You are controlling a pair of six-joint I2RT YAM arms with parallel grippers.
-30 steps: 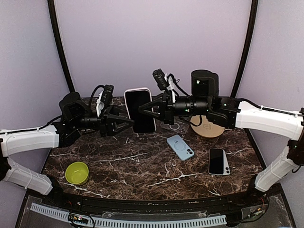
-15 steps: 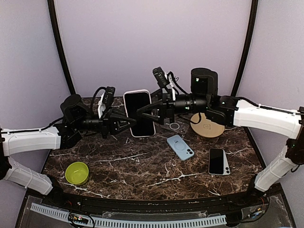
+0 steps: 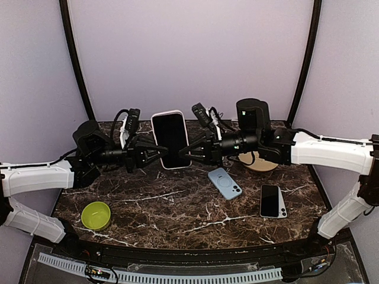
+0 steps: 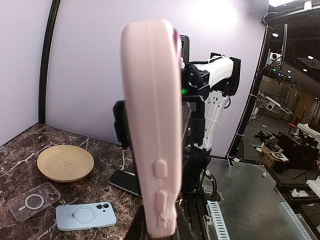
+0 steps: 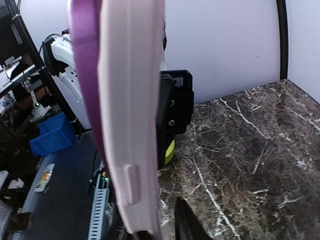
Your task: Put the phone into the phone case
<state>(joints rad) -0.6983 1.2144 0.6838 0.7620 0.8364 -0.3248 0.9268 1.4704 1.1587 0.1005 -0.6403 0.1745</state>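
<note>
While I am holding the phone [image 3: 170, 139] upright in the air between my arms, the top view is showing it sitting in the pink phone case [image 3: 167, 112]. My left jaws [image 3: 155, 155] are pinching the case's lower left edge, and my right jaws [image 3: 187, 152] are waiting at its lower right. On the marble surface [image 3: 177, 207] I am counting one green bowl [image 3: 96, 215], one tan plate [image 3: 263, 163], one light blue case [image 3: 225, 183] and one spare phone [image 3: 273, 201].

The left wrist view is adding one clear case [image 4: 33, 201].

In the right wrist view a purple strip of phone is standing proud of the pink case. My one visible finger [image 5: 186, 222] is hanging just off it, so those jaws are spread. I am judging it best to keep the left pinch firm and press squarely on that raised edge.
</note>
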